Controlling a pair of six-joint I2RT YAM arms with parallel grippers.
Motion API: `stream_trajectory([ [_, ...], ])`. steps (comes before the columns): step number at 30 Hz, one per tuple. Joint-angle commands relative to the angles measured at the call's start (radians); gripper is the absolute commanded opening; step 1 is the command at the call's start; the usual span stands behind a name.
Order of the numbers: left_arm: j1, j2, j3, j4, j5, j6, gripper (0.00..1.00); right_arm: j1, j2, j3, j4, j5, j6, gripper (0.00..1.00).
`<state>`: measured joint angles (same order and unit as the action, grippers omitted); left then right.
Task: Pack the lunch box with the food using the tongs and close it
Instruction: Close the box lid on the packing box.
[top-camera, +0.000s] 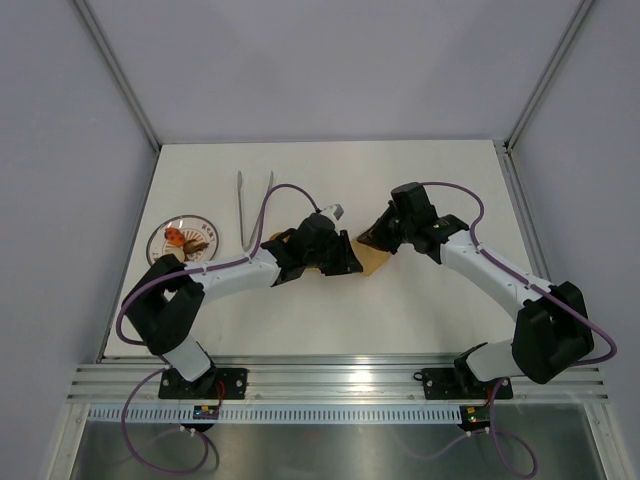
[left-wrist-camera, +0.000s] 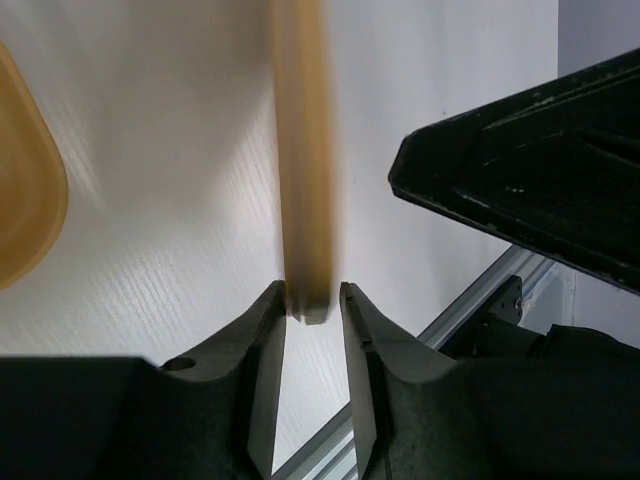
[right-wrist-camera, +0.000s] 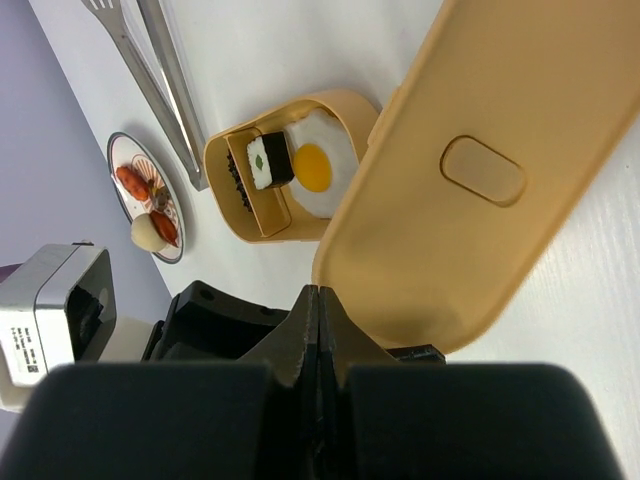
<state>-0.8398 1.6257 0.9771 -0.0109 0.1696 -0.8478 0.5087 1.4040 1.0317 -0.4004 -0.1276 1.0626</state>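
Left wrist: lid edge-on between your left jaws.
Jaws nearly closed on it, grip unconfirmed; long axis runs away; right jaws shut; lunch box left of lid.

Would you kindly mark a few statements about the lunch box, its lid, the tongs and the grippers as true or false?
1. The tongs lie on the table, in neither gripper. True.
2. The lunch box is empty. False: it holds a fried egg and a rice roll.
3. The lid sits on the box. False: it is off, its edge between the left gripper jaws.
4. Food pieces lie on the plate. True.
5. The right gripper is wide open. False: it is shut.
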Motion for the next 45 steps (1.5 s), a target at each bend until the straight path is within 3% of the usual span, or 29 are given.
stream_trajectory([
  [1, -0.004, -0.023, 0.029, 0.014, -0.05, 0.007, 0.26, 0.007, 0.001, -0.001, 0.031, -0.018, 0.016, 0.0],
  [5, 0.001, -0.046, 0.028, -0.021, -0.071, 0.018, 0.0, 0.008, 0.0, 0.002, 0.015, -0.003, 0.013, 0.04],
  [8, 0.011, -0.056, 0.021, -0.037, -0.073, 0.021, 0.0, 0.007, -0.007, 0.007, 0.002, 0.011, 0.008, 0.16],
  [14, 0.051, -0.092, 0.009, -0.063, -0.009, 0.041, 0.0, 0.005, -0.046, 0.057, -0.109, 0.094, -0.045, 0.61],
  [16, 0.065, -0.121, 0.02, -0.107, 0.037, 0.07, 0.0, 0.002, -0.091, 0.096, -0.191, 0.179, -0.084, 0.67],
  [24, 0.163, -0.158, 0.175, -0.369, 0.178, 0.252, 0.0, -0.05, -0.27, 0.152, -0.371, 0.374, -0.174, 0.72],
  [30, 0.272, -0.158, 0.258, -0.645, 0.196, 0.401, 0.0, -0.055, -0.335, 0.148, -0.463, 0.447, -0.21, 0.75],
  [36, 0.378, -0.171, 0.281, -0.774, 0.182, 0.483, 0.0, -0.059, -0.321, 0.096, -0.44, 0.415, -0.23, 0.76],
  [45, 0.479, -0.153, 0.278, -0.842, 0.217, 0.573, 0.0, -0.058, -0.264, 0.068, -0.393, 0.364, -0.257, 0.77],
])
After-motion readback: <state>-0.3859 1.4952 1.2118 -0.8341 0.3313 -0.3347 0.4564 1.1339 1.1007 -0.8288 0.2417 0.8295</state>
